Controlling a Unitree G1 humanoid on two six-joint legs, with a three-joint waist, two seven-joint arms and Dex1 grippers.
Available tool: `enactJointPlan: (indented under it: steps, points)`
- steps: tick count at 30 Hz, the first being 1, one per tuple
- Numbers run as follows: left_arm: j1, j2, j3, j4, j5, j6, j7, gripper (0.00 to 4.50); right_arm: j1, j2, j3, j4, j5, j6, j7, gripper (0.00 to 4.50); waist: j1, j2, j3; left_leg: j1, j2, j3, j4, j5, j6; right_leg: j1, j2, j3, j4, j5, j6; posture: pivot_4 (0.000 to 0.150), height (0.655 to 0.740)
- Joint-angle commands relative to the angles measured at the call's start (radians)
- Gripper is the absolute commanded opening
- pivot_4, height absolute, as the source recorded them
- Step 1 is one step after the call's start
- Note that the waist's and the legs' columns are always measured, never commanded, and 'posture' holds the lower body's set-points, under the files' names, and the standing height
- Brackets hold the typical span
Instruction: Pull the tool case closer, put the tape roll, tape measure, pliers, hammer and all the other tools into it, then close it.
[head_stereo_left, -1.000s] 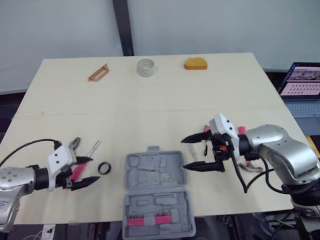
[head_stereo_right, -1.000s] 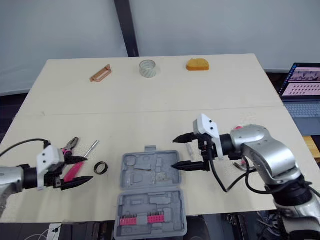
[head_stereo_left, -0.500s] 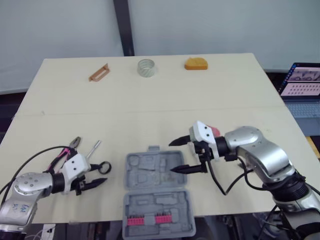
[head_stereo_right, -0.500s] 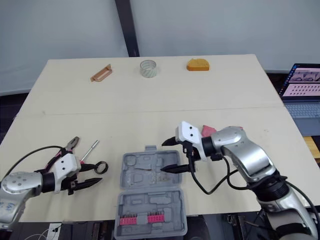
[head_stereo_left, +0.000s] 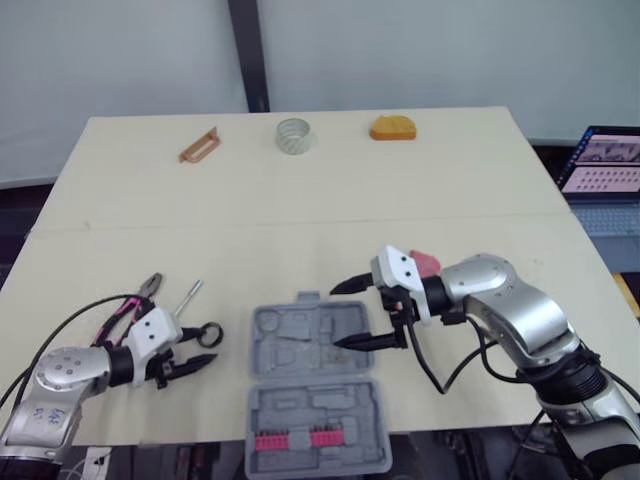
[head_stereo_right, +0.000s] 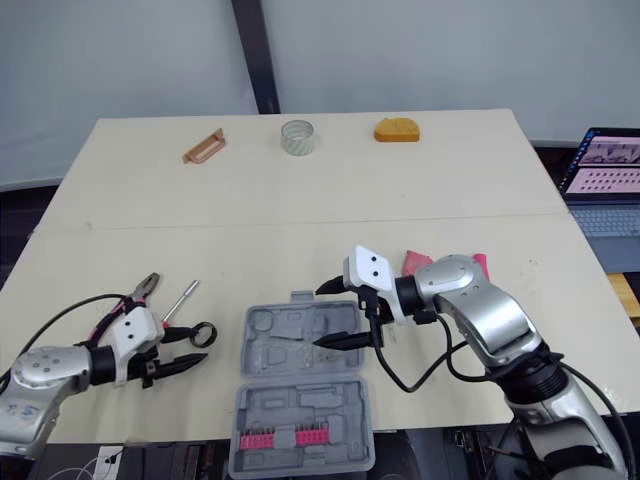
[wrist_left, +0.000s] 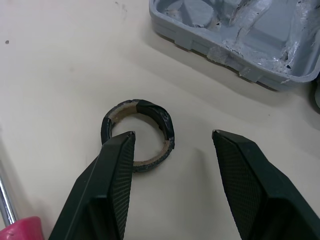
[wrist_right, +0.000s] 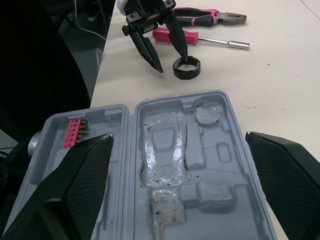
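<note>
The open grey plastic tool case is spanned by the wide-spread right gripper. The left gripper is held part open, the small black tape roll under one fingertip. Its wall should be pinched squarely.

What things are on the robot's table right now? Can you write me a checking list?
Surface: pale table, a seam running across it.
Job's things: open grey tool case at the near edge; black tape roll, pliers and screwdriver near the left arm; pink thing behind the right arm.
Clutter: clear glass cup, yellow-orange sponge and brown holder at the far edge.
Grippers: left gripper part open, fingers either side of the black tape roll's wall; right gripper open over the tool case.
Cables: black cable on the left arm, another under the right.
Surroundings: laptop, dark post.
</note>
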Motion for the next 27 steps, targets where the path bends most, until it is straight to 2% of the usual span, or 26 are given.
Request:
enactJointPlan:
  steps: [1,27]
  points:
    - [-0.020,-0.001,-0.007,0.009,0.007,0.005,0.005,2.66,-0.014,0.008,-0.014,-0.018,0.010,-0.003,-0.005,4.50,0.000,0.000,0.000,0.000,0.000,0.000,0.000,0.000,0.000,0.000,0.000,0.000,0.000,0.000,0.000,0.150,0.7400]
    - [-0.026,0.006,-0.023,-0.025,0.002,0.040,0.006,2.66,0.006,0.003,-0.026,-0.049,0.030,0.028,-0.010,4.50,-0.001,0.000,0.000,0.000,0.000,0.000,0.000,0.000,0.000,0.000,0.000,0.000,0.000,0.000,0.000,0.150,0.7400]
